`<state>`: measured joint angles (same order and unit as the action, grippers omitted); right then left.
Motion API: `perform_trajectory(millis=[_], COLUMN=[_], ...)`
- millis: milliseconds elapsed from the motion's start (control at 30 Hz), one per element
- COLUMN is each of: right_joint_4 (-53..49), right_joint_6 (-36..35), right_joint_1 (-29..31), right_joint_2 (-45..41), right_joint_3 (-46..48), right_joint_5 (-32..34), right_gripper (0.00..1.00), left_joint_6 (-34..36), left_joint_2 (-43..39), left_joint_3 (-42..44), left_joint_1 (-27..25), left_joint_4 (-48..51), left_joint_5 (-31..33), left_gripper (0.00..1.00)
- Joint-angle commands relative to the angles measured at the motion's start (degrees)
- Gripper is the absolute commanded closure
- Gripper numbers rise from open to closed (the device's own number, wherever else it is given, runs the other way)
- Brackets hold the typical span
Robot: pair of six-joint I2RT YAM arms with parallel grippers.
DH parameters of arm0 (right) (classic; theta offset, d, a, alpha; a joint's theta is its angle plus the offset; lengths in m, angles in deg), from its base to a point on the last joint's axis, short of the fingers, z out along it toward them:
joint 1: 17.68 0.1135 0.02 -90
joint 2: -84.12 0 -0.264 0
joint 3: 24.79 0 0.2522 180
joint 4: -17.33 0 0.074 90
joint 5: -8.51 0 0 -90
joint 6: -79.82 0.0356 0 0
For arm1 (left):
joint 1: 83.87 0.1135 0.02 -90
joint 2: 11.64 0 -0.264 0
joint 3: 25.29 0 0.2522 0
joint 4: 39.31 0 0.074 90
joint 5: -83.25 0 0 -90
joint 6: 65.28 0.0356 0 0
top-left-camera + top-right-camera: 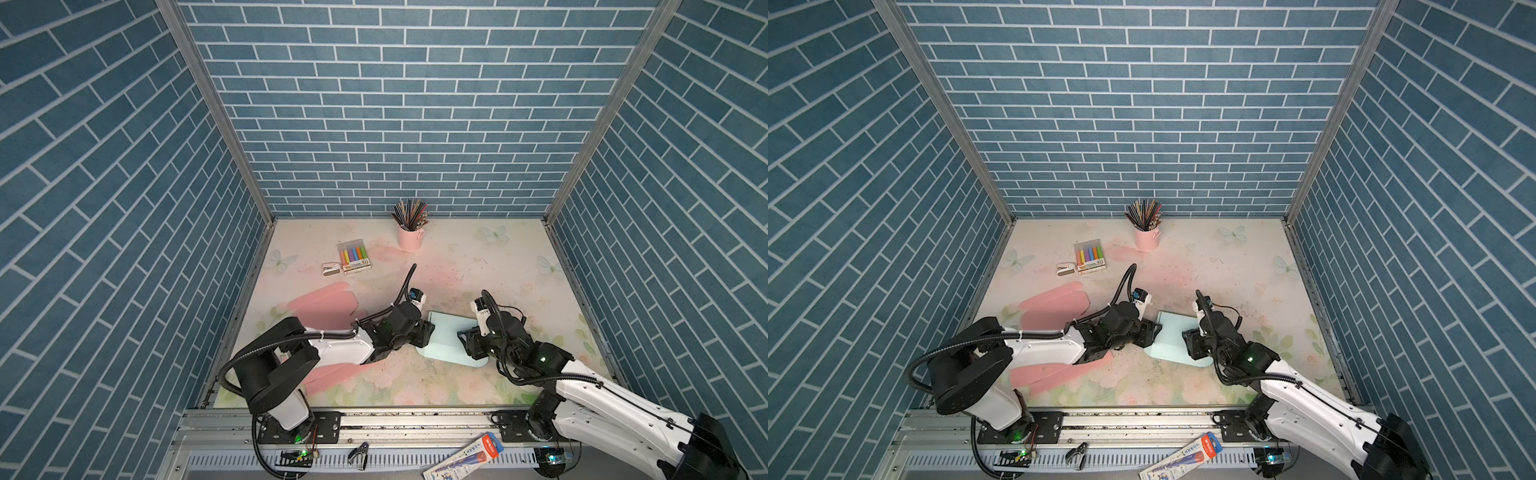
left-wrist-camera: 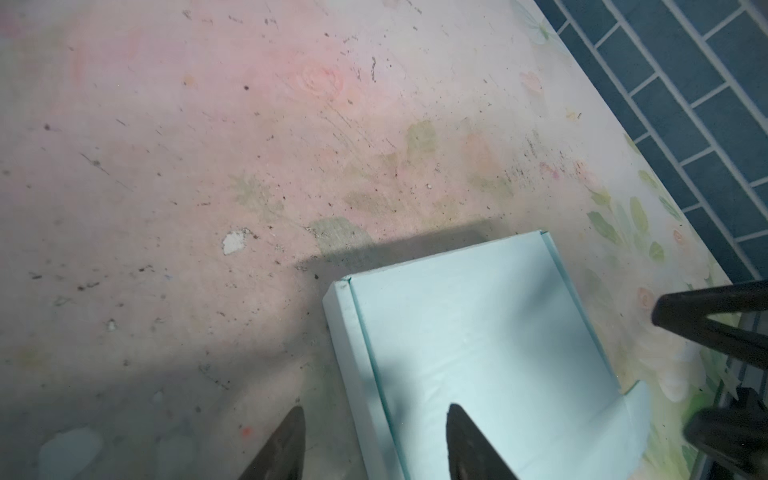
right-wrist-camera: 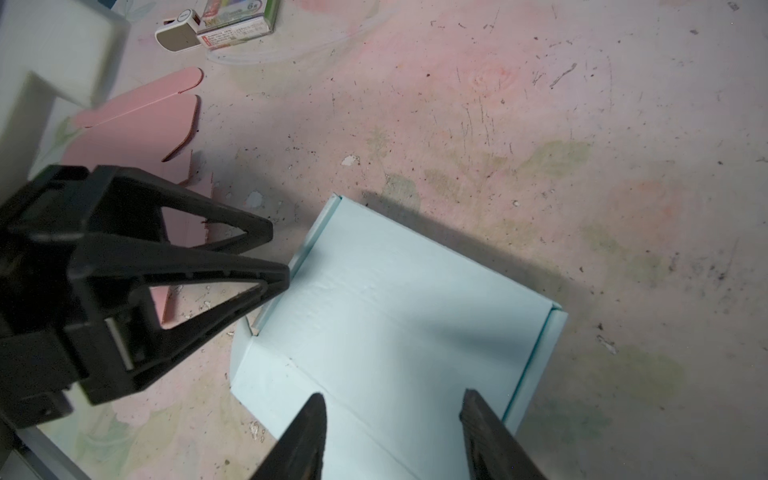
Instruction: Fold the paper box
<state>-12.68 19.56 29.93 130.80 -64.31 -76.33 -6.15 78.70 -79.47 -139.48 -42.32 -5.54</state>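
Observation:
The light blue paper box lies in the middle of the table, with narrow side walls folded up and a flat flap towards the front. My left gripper is at its left edge. In the left wrist view it stands open astride the left wall, one finger outside and one over the box floor. My right gripper is at the right side. In the right wrist view it is open above the box panel, holding nothing.
A flat pink box blank lies at the left, partly under the left arm. Farther back stand a pink cup of pencils, a marker pack and a small white case.

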Motion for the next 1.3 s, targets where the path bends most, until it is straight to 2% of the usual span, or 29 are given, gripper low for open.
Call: perform_trajectory(millis=[0, 200, 467, 900, 1167, 1267], right_joint_4=[-4.8, -8.3, -8.2, -9.6, -9.6, -9.4], right_joint_6=[5.4, 11.8, 17.2, 18.8, 19.3, 19.6], right_joint_1=[1.4, 4.9, 7.1, 8.2, 8.2, 8.2], right_joint_2=[-1.8, -4.5, -5.5, -5.9, -6.5, -6.6], right_joint_3=[-1.2, 0.2, 3.6, 4.9, 6.8, 7.1], right_joint_5=[-0.3, -0.7, -1.4, 0.5, 0.9, 0.9], right_gripper=[0.43, 0.4, 0.39, 0.25, 0.23, 0.19], left_joint_6=[2.2, 1.1, -0.4, -1.9, -3.2, -3.7], left_joint_2=[-3.3, -7.9, -7.5, -3.6, -1.2, -0.4], left_joint_3=[-1.0, 2.4, 5.2, 5.5, 5.5, 5.3], left_joint_1=[-2.2, -4.8, -6.1, -7.0, -8.2, -8.5], left_joint_4=[5.6, 4.5, 0.0, -3.4, -4.7, -5.1], left_joint_5=[5.6, 4.0, 0.0, -2.3, -2.8, -2.8], left_gripper=[0.42, 0.38, 0.36, 0.32, 0.31, 0.3])
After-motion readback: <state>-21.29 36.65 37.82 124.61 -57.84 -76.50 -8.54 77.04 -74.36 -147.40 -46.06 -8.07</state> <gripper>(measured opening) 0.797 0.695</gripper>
